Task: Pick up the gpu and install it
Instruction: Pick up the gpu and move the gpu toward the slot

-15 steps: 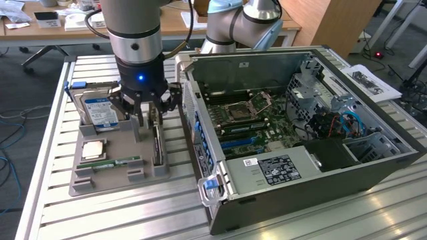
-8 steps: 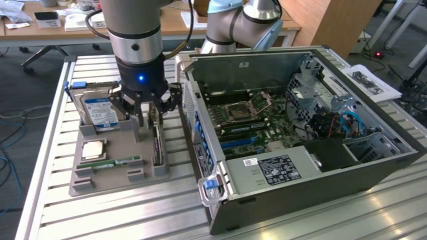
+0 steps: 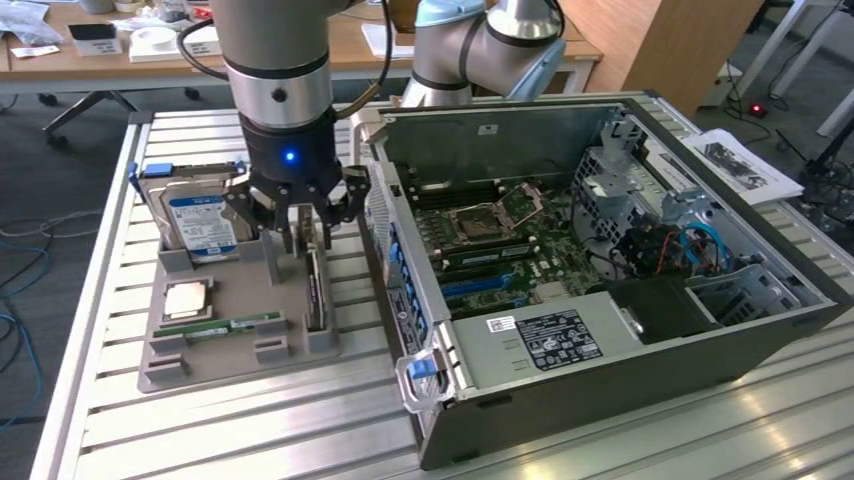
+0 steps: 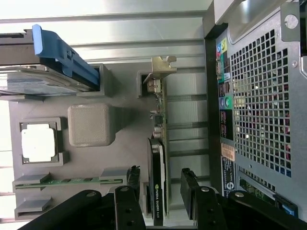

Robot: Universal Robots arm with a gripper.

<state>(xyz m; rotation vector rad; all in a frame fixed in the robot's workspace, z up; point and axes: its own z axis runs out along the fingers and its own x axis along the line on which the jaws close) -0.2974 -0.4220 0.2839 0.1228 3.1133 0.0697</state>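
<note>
Green board set on edge, with a black fan on one face and a silver bracket [image 4: 163,64] at one end: the gpu [image 4: 158,143] stands upright in its slot on the grey tray [image 3: 220,355]; it is on the side of the tray nearest the computer case [image 3: 641,340], which is the exterior view's right. The gripper [image 3: 310,235] hangs directly over the card with its jaws only part open. In the wrist view its fingers [image 4: 129,201] sit one on each side of the card, level with the fan; a gap shows on both sides, so nothing is grasped.

By my reading the task is at its very start. The gripper is lined up with the card, but the pick itself is not made; the lift and the fitting into the case are not yet done.

The case lies open on the slatted metal table [image 3: 200,440] with its motherboard [image 3: 507,235] exposed; as far as I can tell no card sits in the expansion slots. On the tray's left — apart from the gripper — the hard drive [image 3: 200,215], the processor chip [image 3: 187,298] and the memory stick [image 3: 234,325] rest in their own holders.
</note>
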